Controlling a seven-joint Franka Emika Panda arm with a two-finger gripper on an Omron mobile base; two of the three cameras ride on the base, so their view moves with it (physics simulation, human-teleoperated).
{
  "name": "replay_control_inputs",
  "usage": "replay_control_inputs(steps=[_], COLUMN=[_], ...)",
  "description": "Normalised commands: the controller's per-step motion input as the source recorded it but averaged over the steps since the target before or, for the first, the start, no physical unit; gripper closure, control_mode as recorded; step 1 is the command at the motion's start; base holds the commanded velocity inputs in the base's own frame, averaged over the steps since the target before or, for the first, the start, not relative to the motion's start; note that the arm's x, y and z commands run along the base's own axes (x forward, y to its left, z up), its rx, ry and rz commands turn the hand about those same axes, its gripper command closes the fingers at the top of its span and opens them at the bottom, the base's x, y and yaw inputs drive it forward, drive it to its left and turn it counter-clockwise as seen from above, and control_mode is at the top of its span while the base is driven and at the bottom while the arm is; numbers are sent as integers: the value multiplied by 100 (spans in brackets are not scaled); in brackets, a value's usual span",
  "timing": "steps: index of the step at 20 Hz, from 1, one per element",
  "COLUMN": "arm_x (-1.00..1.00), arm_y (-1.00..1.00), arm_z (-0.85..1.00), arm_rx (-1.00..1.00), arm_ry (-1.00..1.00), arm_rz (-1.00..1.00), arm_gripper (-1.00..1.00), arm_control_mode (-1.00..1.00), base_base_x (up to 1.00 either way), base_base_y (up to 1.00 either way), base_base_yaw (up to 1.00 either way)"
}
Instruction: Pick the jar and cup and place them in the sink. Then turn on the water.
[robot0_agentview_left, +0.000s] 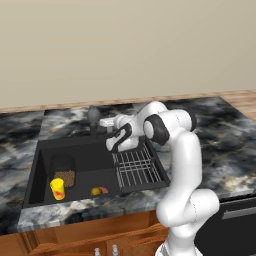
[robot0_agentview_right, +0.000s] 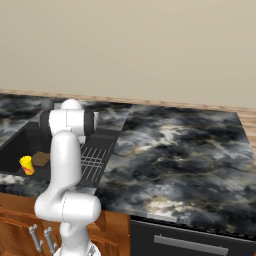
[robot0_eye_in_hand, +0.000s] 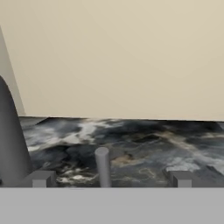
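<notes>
room: simulated kitchen, plain beige wall behind, wood strip along the wall's foot
surface: dark marbled counter, wood cabinets below with metal handles
sink: black recessed basin set in the surface, grey wire rack across its right part
jar: brown speckled lower part, dark glassy top, upright inside the sink near the left end; also seen from the right base view
cup: bright yellow with red mark on its side, upright in the sink at the front left, just beside the jar and in front of it; right base view
small blob: yellow-and-pink round thing on the sink floor, right of the cup, near the rack's front corner
faucet: dark grey, round-topped body at the sink's back edge; in the hand view a thin grey upright lever between the finger tips, broad grey body at left edge
pincer: jaws spread wide, the faucet's thin grey lever between them; sits over the back of the sink next to the faucet
water: no blue stream visible
writing: no readable text or brand; red mark on cup too small to make out
</notes>
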Motion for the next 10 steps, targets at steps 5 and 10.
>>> replay_control_inputs(steps=[5, 10], arm_x=[5, 0], arm_y=[0, 0], arm_z=[-10, -7], arm_rx=[1, 2], arm_ry=[-3, -2], arm_rz=[0, 0], arm_gripper=[-100, -100], arm_control_mode=[-100, -100], base_base_x=[0, 0], base_base_y=[0, 0], base_base_yaw=[0, 0])
